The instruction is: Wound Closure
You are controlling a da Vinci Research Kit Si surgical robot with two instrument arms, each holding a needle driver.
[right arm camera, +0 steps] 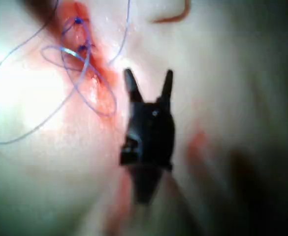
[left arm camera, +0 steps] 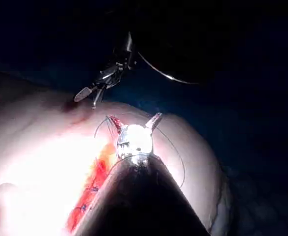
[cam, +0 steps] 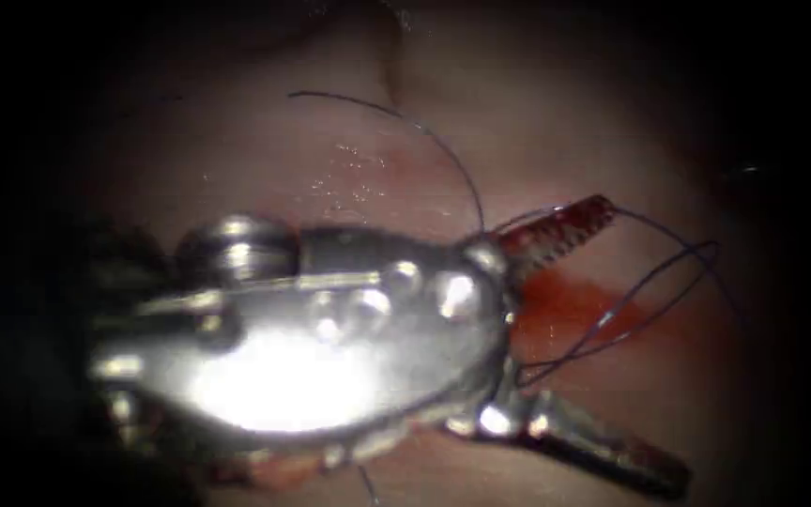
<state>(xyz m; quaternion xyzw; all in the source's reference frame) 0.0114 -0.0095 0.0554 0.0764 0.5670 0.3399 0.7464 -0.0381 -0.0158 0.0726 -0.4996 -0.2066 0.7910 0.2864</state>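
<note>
Tissue (cam: pixel 237 150) is the biggest thing on the bench, a pale rounded piece of pork belly, and I take its cut (left arm camera: pixel 92 184) as my landmark: a red line with dark stitches already along part of it, seen best in the left wrist view. Red fluid (cam: pixel 574 305) lies on the tissue at the cut, just beside the tip of the big tool. This is the left arm's tool (cam: pixel 603 343); its shiny body comes up along the cut, and its two jaws stand wide apart, one stained red, and they hold nothing. I judge that they are spread like this to be ready for the thread or to keep it free, but this is only my guess. Right arm's tool (left arm camera: pixel 90 96) stands beyond the far end of the cut, well apart from the other tool. Its jaws are also parted, more narrowly, and empty; in the right wrist view (right arm camera: pixel 148 81) they hang just beside the cut. Thread (cam: pixel 650 291) makes loose loops over the cut and between the left tool's open jaws, so it seems slack. Needle I cannot find for sure; a thin bright curve near the right tool may be it or may be thread.
</note>
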